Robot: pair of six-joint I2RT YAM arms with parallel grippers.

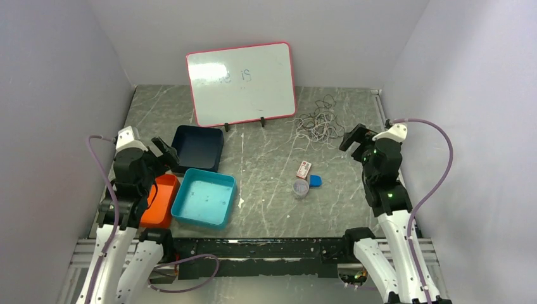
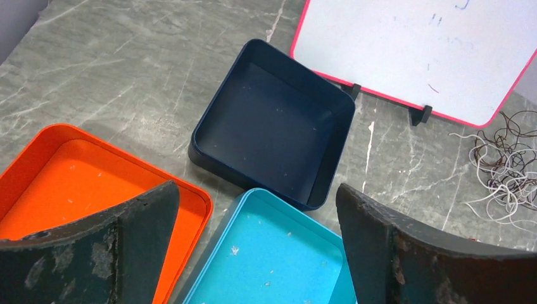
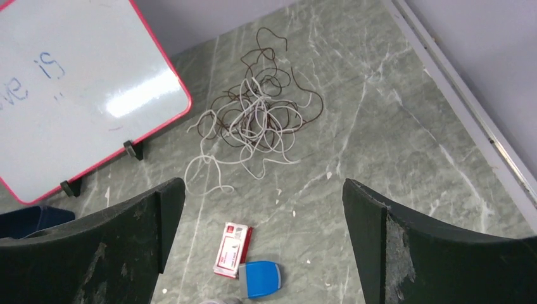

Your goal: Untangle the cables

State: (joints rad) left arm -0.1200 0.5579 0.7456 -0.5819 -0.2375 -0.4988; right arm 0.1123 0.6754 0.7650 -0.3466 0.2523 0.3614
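Observation:
The cables (image 1: 318, 124) lie in one tangled heap of thin white and dark brown strands on the table's far right, just right of the whiteboard. The heap shows in the right wrist view (image 3: 256, 123) and at the right edge of the left wrist view (image 2: 506, 168). My right gripper (image 1: 353, 137) is open and empty, held above the table just right of the heap; its jaws stand wide apart (image 3: 263, 240). My left gripper (image 1: 166, 154) is open and empty on the far left, over the trays (image 2: 256, 247).
A whiteboard (image 1: 241, 82) stands at the back. A dark blue tray (image 1: 198, 147), a cyan tray (image 1: 206, 197) and an orange tray (image 1: 160, 201) sit at left. A small red-and-white packet (image 1: 304, 169), a blue piece (image 1: 315, 180) and a clear cup (image 1: 301, 188) lie mid-table.

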